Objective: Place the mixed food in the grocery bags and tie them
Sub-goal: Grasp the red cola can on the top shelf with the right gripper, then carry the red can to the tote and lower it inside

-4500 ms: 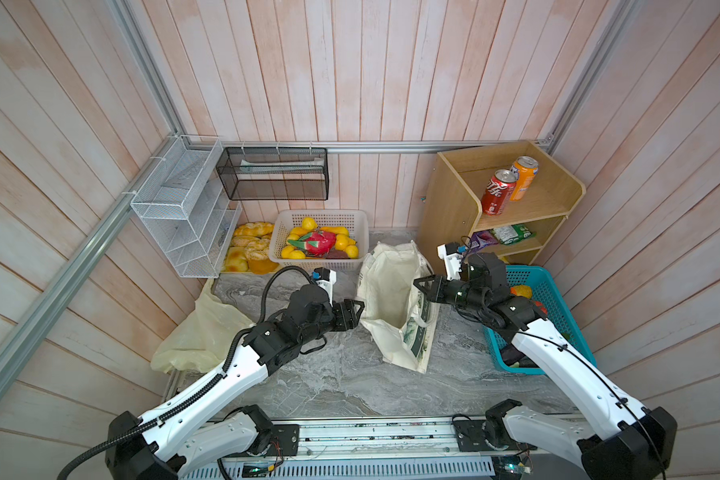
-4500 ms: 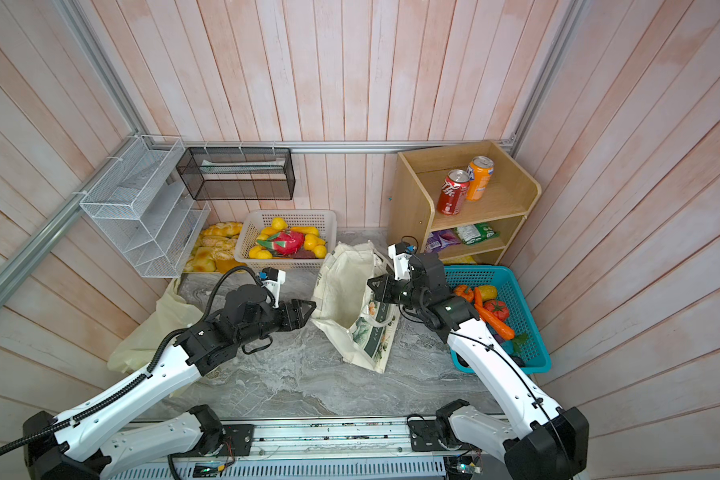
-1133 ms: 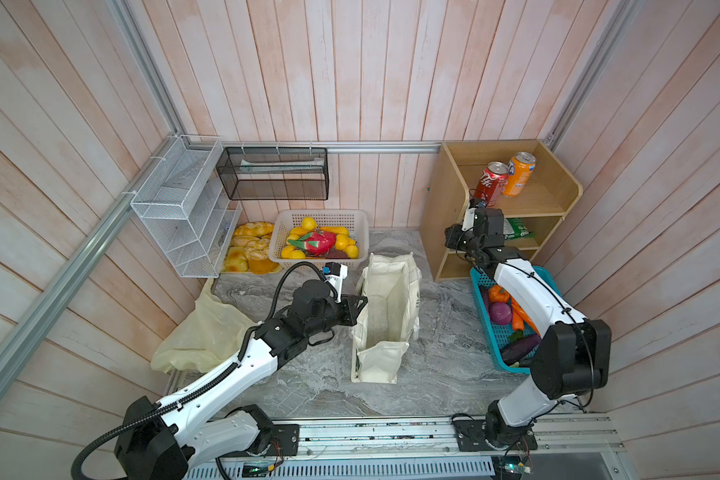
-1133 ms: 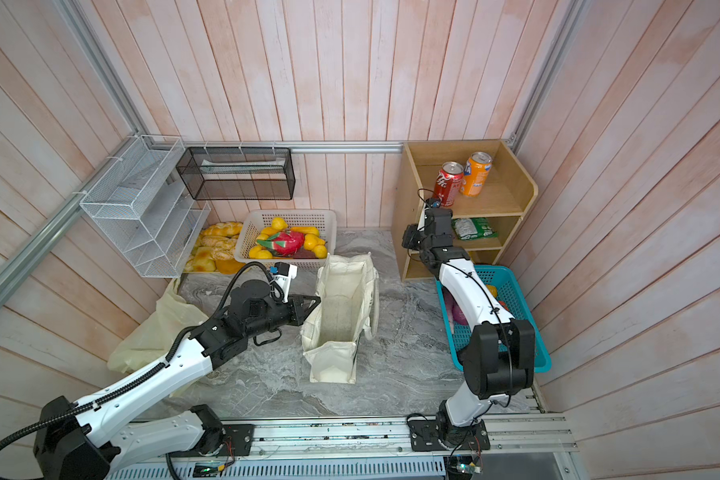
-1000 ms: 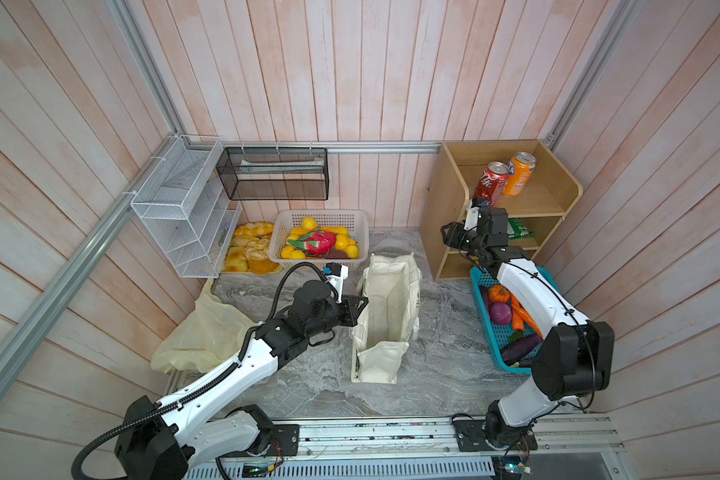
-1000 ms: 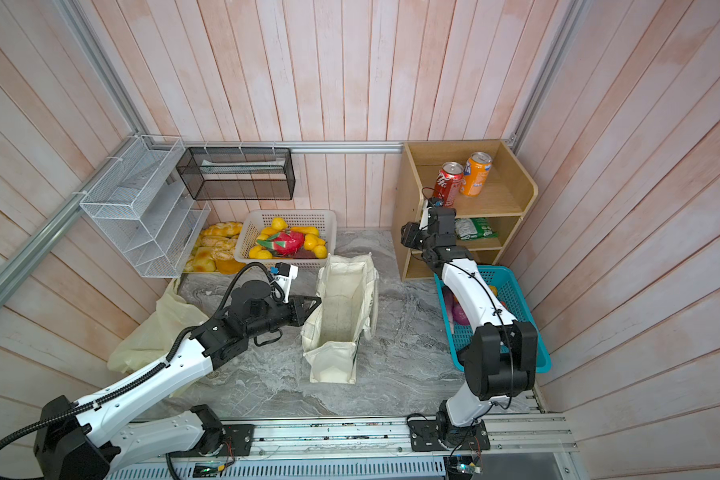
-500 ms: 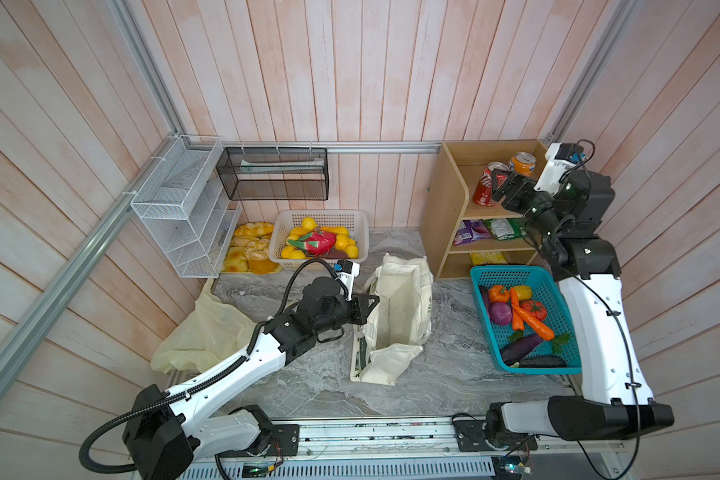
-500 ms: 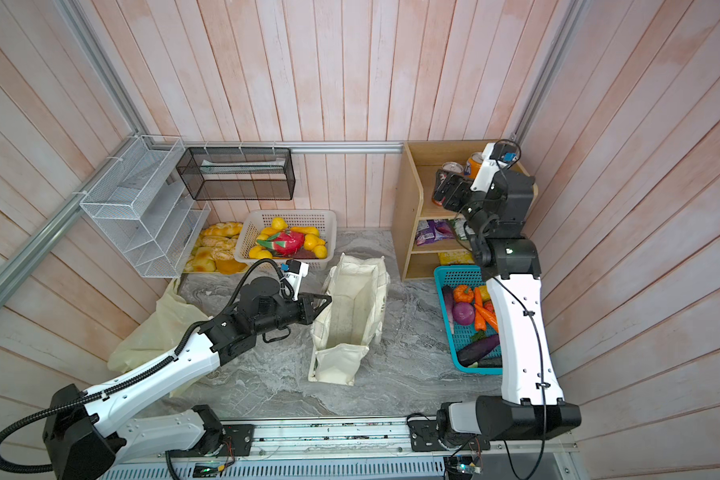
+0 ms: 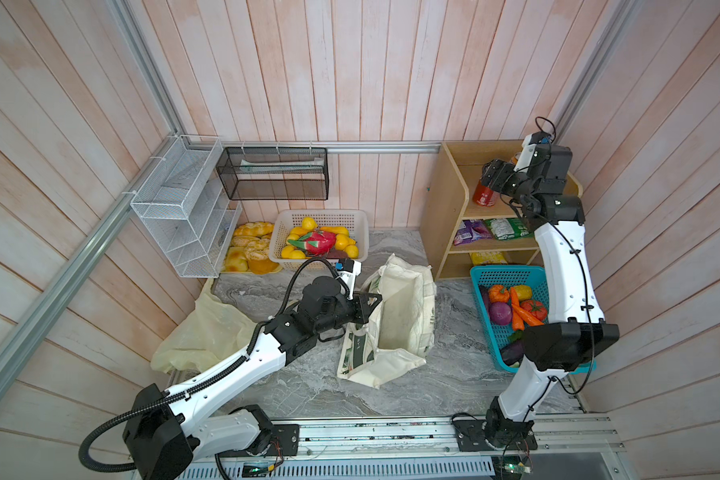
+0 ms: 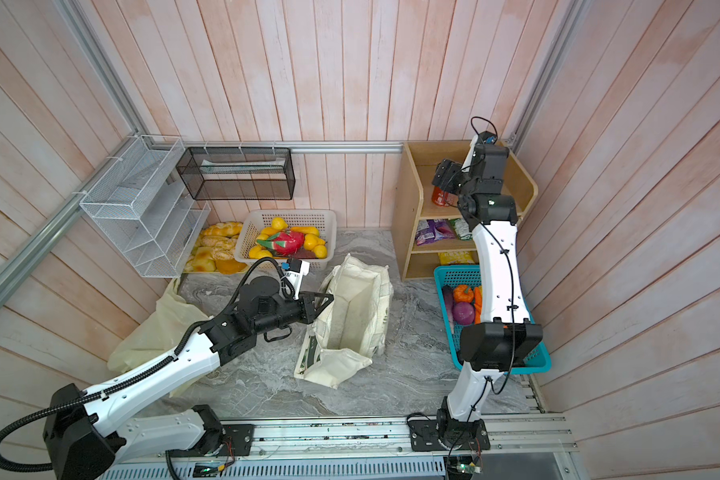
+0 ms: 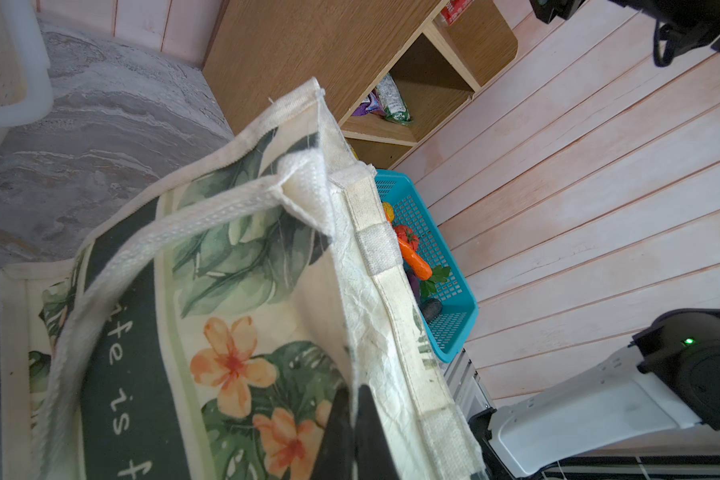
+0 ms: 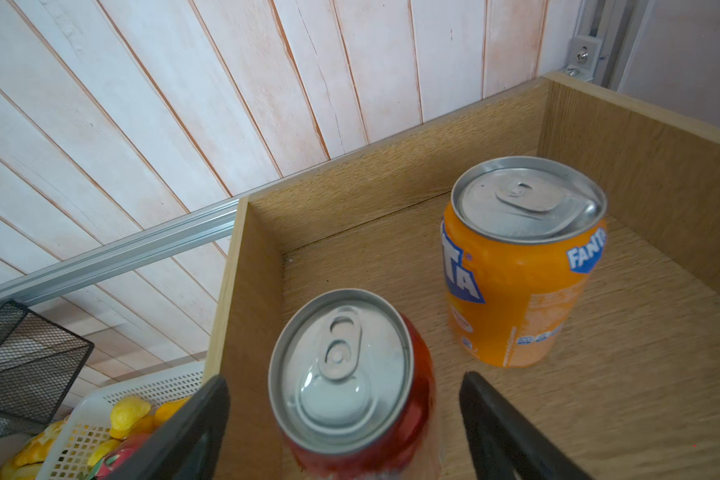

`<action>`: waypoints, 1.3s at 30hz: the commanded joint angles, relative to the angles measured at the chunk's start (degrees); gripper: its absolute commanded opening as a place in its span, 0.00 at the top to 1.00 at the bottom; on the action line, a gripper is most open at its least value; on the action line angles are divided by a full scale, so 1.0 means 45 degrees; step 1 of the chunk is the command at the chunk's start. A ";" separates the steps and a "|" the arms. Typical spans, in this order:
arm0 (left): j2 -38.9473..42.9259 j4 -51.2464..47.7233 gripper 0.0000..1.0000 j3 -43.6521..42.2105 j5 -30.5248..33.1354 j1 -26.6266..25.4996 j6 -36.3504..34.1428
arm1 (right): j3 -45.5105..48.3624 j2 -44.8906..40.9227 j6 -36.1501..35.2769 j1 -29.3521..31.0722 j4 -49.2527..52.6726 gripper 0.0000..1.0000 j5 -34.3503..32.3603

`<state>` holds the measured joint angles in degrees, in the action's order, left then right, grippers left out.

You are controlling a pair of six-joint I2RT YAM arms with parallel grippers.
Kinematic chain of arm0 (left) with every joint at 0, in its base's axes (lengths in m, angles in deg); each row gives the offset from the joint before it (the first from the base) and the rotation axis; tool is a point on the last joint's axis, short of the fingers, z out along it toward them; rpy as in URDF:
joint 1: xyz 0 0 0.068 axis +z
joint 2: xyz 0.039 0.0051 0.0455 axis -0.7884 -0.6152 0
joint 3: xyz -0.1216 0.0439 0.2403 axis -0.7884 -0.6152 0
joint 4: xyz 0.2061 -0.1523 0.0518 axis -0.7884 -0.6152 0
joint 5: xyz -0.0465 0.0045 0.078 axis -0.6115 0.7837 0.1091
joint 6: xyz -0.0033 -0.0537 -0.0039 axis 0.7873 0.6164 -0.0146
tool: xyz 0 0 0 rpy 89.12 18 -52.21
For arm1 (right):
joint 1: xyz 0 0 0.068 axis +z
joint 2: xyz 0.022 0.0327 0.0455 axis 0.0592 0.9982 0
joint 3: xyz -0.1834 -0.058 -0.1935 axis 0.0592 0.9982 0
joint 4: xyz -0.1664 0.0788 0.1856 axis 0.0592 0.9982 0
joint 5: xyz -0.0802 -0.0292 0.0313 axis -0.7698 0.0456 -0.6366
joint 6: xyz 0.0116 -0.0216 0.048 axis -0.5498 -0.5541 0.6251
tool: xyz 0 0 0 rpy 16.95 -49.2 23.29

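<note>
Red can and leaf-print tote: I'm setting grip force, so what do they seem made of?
Red can: likely thin aluminium, judging by the shiny silver lid with pull tab and glossy red wall.
Leaf-print tote: seemingly woven canvas, matte, with creases and stitched webbing handles.

Pink plank walls (image 9: 350, 62) enclose a grey marbled floor (image 9: 454, 382); wooden shelf unit (image 9: 441, 208) in the corner, white wire rack (image 9: 175, 208) wall-mounted.

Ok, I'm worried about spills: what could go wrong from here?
The open jaws of the right gripper straddle the red cola can, with the orange soda can close beside; closing or lifting could knock it over. The left gripper is shut on the rim of the canvas tote; a slip would likely let the mouth sag.
</note>
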<state>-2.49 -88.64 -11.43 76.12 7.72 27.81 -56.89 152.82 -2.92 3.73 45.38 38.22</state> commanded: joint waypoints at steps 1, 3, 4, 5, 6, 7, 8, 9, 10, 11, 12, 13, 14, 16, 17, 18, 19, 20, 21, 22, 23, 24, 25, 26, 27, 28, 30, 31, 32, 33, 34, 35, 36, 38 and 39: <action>0.0169 0.0785 1.00 -0.0296 0.0027 -0.0014 0.0097 | -0.0638 0.0435 -0.0262 -0.0014 0.0362 0.12 -0.0223; 0.0201 0.0785 1.00 -0.0394 0.0047 -0.0015 0.0117 | -0.0862 0.0753 -0.0318 0.0008 0.0330 0.12 -0.0272; 0.0211 0.0785 1.00 -0.0422 0.0058 -0.0016 0.0136 | -0.0969 0.0888 -0.0337 0.0016 0.0327 0.12 -0.0326; 0.0211 0.0804 1.00 -0.0449 0.0047 -0.0016 0.0154 | -0.1083 0.1026 -0.0356 0.0031 0.0312 0.12 -0.0393; 0.0215 0.0805 1.00 -0.0480 0.0058 -0.0016 0.0156 | -0.1162 0.1147 -0.0357 0.0028 0.0300 0.13 -0.0415; 0.0211 0.0805 1.00 -0.0505 0.0065 -0.0016 0.0175 | -0.1230 0.1265 -0.0357 0.0042 0.0298 0.13 -0.0463; 0.0223 0.0823 1.00 -0.0513 0.0075 -0.0015 0.0186 | -0.1255 0.1359 -0.0380 0.0062 0.0263 0.15 -0.0462; 0.0201 0.0841 1.00 -0.0503 0.0067 -0.0014 0.0195 | -0.1239 0.1423 -0.0401 0.0096 0.0218 0.17 -0.0468; 0.0191 0.0845 1.00 -0.0503 0.0070 -0.0015 0.0214 | -0.1232 0.1486 -0.0412 0.0121 0.0181 0.19 -0.0468; 0.0177 0.0842 1.00 -0.0484 0.0073 -0.0013 0.0215 | -0.1239 0.1546 -0.0430 0.0174 0.0150 0.22 -0.0468; 0.0143 0.0846 1.00 -0.0477 0.0046 -0.0015 0.0239 | -0.1234 0.1600 -0.0462 0.0194 0.0108 0.24 -0.0449; 0.0133 0.0825 1.00 -0.0464 0.0045 -0.0013 0.0271 | -0.1260 0.1628 -0.0470 0.0213 0.0085 0.27 -0.0417; 0.0137 0.0834 1.00 -0.0450 -0.0001 -0.0015 0.0293 | -0.1235 0.1649 -0.0455 0.0222 0.0070 0.30 -0.0400; 0.0116 0.0824 1.00 -0.0410 -0.0090 -0.0019 0.0342 | -0.1233 0.1645 -0.0426 0.0218 0.0038 0.38 -0.0281; 0.0099 0.0805 1.00 -0.0400 -0.0110 -0.0016 0.0369 | -0.1243 0.1632 -0.0398 0.0233 0.0035 0.43 -0.0227; 0.0079 0.0785 1.00 -0.0386 -0.0095 -0.0015 0.0371 | -0.1212 0.1603 -0.0398 0.0239 0.0043 0.49 -0.0172; 0.0074 0.0795 1.00 -0.0397 -0.0109 -0.0016 0.0390 | -0.1180 0.1549 -0.0378 0.0234 0.0026 0.54 -0.0127; 0.0057 0.0785 1.00 -0.0407 -0.0073 -0.0016 0.0410 | -0.1099 0.1472 -0.0390 0.0238 -0.0012 0.59 -0.0098; 0.0040 0.0785 1.00 -0.0415 -0.0071 -0.0015 0.0430 | -0.0969 0.1370 -0.0347 0.0247 -0.0082 0.66 -0.0061; 0.0030 0.0786 1.00 -0.0408 -0.0057 -0.0013 0.0430 | -0.0833 0.1254 -0.0338 0.0247 -0.0158 0.71 -0.0030; 0.0019 0.0785 1.00 -0.0390 -0.0068 -0.0015 0.0448 | -0.0660 0.1111 -0.0333 0.0238 -0.0253 0.74 -0.0019; -0.0009 0.0785 1.00 -0.0385 -0.0062 -0.0018 0.0449 | -0.0491 0.0963 -0.0323 0.0243 -0.0326 0.78 0.0003; -0.0029 0.0783 1.00 -0.0385 -0.0053 -0.0016 0.0449 | -0.0384 0.0815 -0.0309 0.0239 -0.0374 0.80 0.0036; -0.0058 0.0756 1.00 -0.0395 -0.0050 -0.0015 0.0449 | -0.0235 0.0636 -0.0293 0.0239 -0.0455 0.81 0.0065; -0.0076 0.0713 1.00 -0.0367 -0.0012 -0.0016 0.0431 | -0.0124 0.0442 -0.0261 0.0252 -0.0517 0.84 0.0079; -0.0103 0.0673 1.00 -0.0348 0.0003 -0.0016 0.0396 | -0.0046 0.0254 -0.0241 0.0239 -0.0592 0.86 0.0111; -0.0122 0.0575 1.00 -0.0291 0.0075 -0.0015 0.0333 | 0.0112 -0.0202 -0.0172 0.0256 -0.0714 0.91 0.0137; -0.0123 0.0537 1.00 -0.0269 0.0107 -0.0015 0.0296 | 0.0167 -0.0395 -0.0154 0.0273 -0.0771 0.92 0.0166; -0.0133 0.0483 1.00 -0.0263 0.0151 -0.0016 0.0276 | 0.0212 -0.0642 -0.0111 0.0276 -0.0834 0.93 0.0229; -0.0132 0.0463 1.00 -0.0234 0.0191 -0.0008 0.0254 | 0.0251 -0.0866 -0.0054 0.0315 -0.0896 0.94 0.0288; -0.0136 0.0453 1.00 -0.0234 0.0219 -0.0015 0.0235 | 0.0276 -0.1051 -0.0006 0.0343 -0.0914 0.94 0.0351; -0.0143 0.0435 1.00 -0.0220 0.0246 -0.0006 0.0230 | 0.0281 -0.1244 0.0052 0.0383 -0.0918 0.94 0.0473; -0.0162 0.0433 1.00 -0.0200 0.0253 -0.0015 0.0215 | 0.0281 -0.1462 0.0080 0.0458 -0.0867 0.95 0.0592; -0.0214 0.0366 1.00 -0.0153 0.0260 -0.0015 0.0178 | 0.0476 -0.1977 0.0050 0.0743 -0.0879 0.97 0.0611; -0.0214 0.0337 1.00 -0.0132 0.0273 -0.0016 0.0159 | 0.0634 -0.2245 0.0034 0.0935 -0.0909 0.97 0.0607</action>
<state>-2.71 -86.46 -12.94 76.19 7.72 29.61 -53.96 149.17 -3.45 5.85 45.51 39.01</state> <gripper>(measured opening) 0.056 0.674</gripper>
